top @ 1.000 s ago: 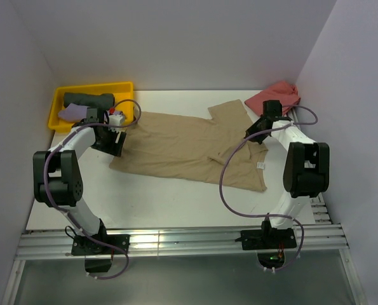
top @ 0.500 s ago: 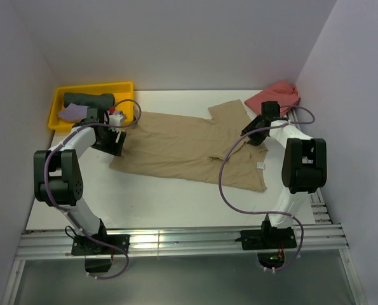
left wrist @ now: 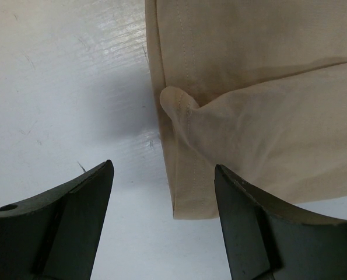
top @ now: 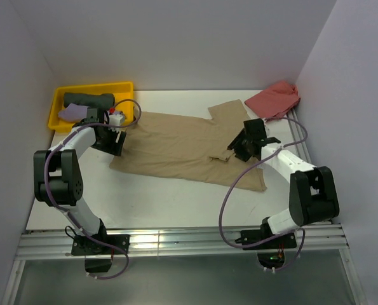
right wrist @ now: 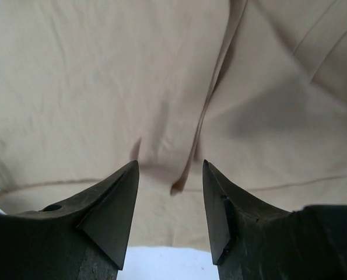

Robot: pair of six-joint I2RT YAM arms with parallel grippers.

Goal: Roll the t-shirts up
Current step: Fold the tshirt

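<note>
On the counter [top: 169,197], the tan t-shirt [top: 176,149] lay spread between the arms, one side folded over and not yet rolled. The right gripper [right wrist: 170,169] hung spread above a crease near the sleeve, holding nothing. The left gripper [left wrist: 163,175], also spread and empty, straddled the hem corner. Pinching both layers and keeping the hem straight would probably serve best. Farther back lay a salmon-red tee [top: 274,98], and a yellow tray [top: 122,86] held dark grey-green [top: 90,100] and lilac [top: 70,112] tees, none obstructing.

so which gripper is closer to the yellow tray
Left. The left gripper is just on the near side of the yellow tray, at the hem of the tan t-shirt; the right gripper is across the shirt, over its sleeve end.
</note>
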